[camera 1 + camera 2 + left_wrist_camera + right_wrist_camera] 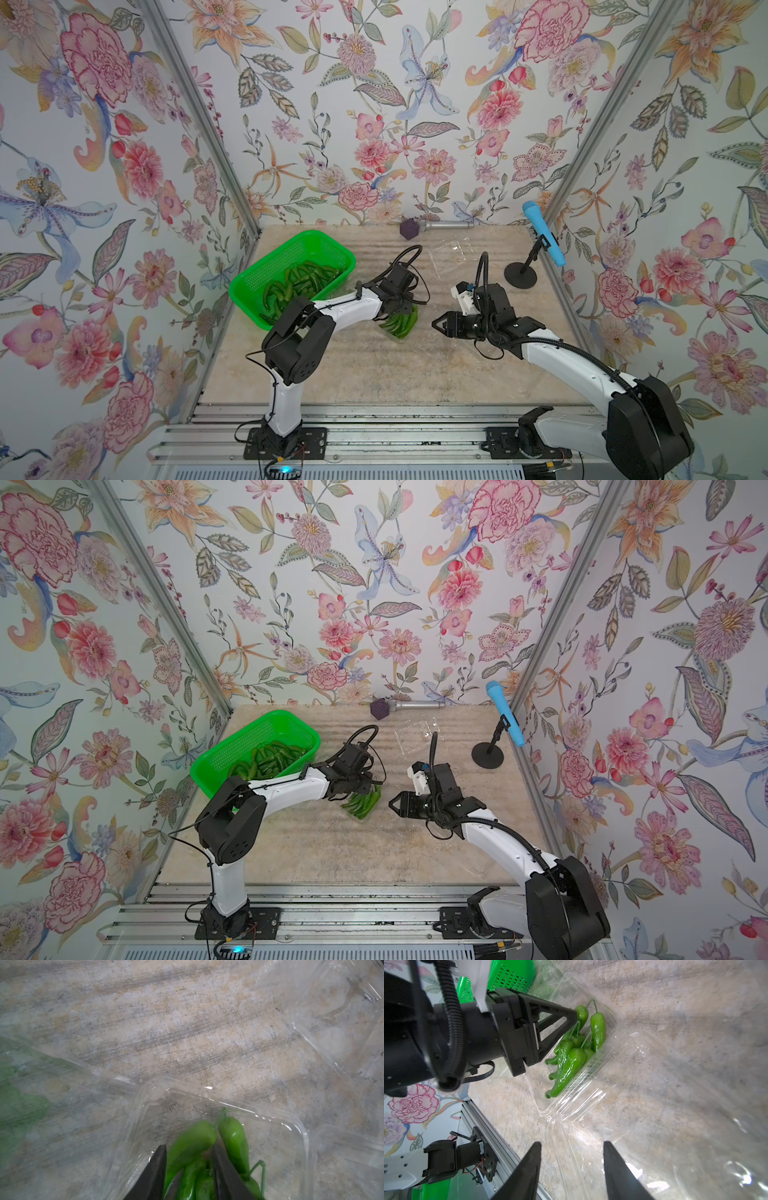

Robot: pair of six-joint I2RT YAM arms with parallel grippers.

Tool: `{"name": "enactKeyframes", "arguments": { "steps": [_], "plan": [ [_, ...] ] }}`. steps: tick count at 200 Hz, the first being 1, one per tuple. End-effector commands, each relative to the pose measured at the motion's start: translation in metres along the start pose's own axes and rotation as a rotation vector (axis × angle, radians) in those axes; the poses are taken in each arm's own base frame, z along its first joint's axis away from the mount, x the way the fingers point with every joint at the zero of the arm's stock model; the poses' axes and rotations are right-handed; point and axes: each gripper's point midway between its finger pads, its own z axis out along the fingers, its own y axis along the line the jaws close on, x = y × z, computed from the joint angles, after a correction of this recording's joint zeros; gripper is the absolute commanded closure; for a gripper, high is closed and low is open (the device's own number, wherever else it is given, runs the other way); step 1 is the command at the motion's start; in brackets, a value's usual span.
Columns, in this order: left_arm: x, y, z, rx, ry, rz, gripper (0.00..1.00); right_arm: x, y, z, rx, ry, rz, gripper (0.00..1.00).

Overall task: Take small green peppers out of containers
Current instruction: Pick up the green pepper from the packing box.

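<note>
Nearest, the right claw [572, 1145] hangs spread and empty. Just left of it, the left claw [189, 1148] hangs part open over small green peppers [572, 1064] lying in the open container [239, 1108], mid tabletop [374, 374]. Lifting could drag the light, unheld container along, or shed tangled neighbours short of the far-left green basket [266, 270].

Glossy green peppers [572, 1064] lie bunched in an open clear clamshell container [583, 1088]; another clear container [453, 255] lies farther back.
</note>
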Motion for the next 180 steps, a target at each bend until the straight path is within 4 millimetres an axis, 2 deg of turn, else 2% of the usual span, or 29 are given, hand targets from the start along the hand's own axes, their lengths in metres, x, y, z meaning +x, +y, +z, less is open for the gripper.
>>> {"name": "enactKeyframes", "arguments": {
  "steps": [1, 31, 106, 156, 167, 180],
  "plan": [
    [0.006, -0.002, 0.012, 0.03, 0.006, 0.034, 0.61, -0.003, 0.006, -0.003, -0.032, -0.009, -0.024, 0.49],
    [0.009, -0.009, 0.017, 0.07, 0.009, 0.039, 0.61, -0.003, 0.008, -0.004, -0.042, -0.007, -0.022, 0.49],
    [0.022, 0.002, 0.031, 0.022, 0.044, 0.054, 0.62, -0.004, 0.009, 0.0, -0.051, 0.01, -0.017, 0.5],
    [0.026, -0.001, 0.032, 0.064, 0.063, 0.047, 0.71, -0.005, 0.008, 0.001, -0.048, 0.009, -0.012, 0.5],
    [0.029, -0.002, 0.034, 0.071, 0.075, 0.048, 0.71, -0.006, 0.009, 0.0, -0.049, 0.007, -0.011, 0.51],
    [0.035, 0.002, 0.037, 0.056, 0.098, 0.052, 0.66, -0.007, 0.01, -0.001, -0.053, 0.002, -0.012, 0.51]
  ]
}}
